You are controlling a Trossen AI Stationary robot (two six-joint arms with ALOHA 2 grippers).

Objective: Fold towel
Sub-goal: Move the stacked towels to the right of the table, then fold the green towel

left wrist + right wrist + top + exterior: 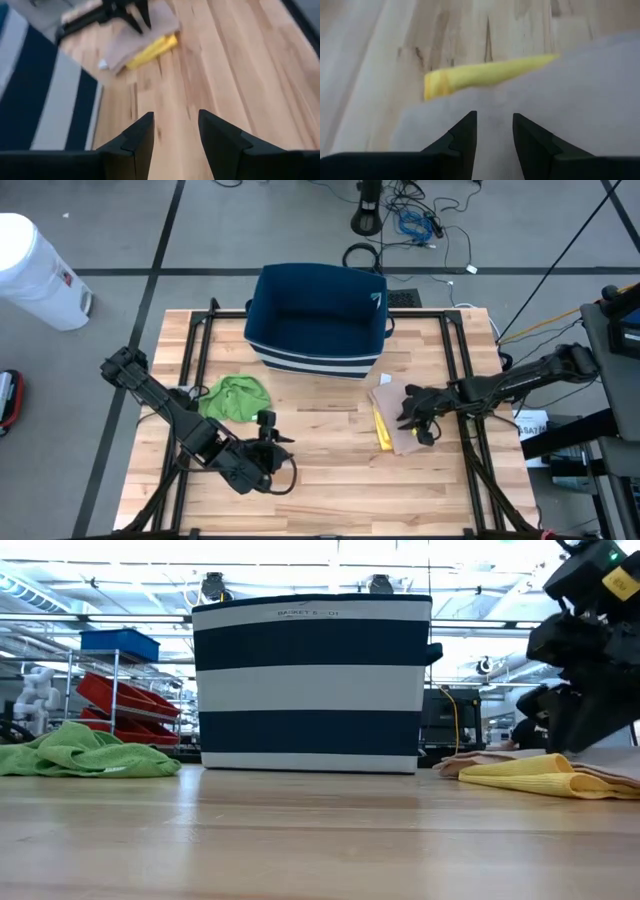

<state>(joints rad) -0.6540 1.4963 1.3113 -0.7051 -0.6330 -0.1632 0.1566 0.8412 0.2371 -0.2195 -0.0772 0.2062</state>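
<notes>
A: High view first: where's the towel, and what step are we on?

B: Two cloths lie stacked just right of the bin, near its front corner: a tan towel on top, a yellow one sticking out under it. A green towel sits crumpled off the bin's front left corner, not yet folded. My right claw hangs over the tan towel's middle. I'd say I'm finishing or pressing that stack, with the green one next.

A: And the claw itself?

B: My right wrist view shows the fingers partly apart, a gap between them, tan cloth right below. Nothing is pinched that I can see; whether the tips touch the cloth, I can't tell.

A: Your left?

B: My left claw waits over bare table, in front of the bin, fingers spread, empty.

A: Next move?

B: My guess: lift clear, then reach for the green towel's edge.
</notes>
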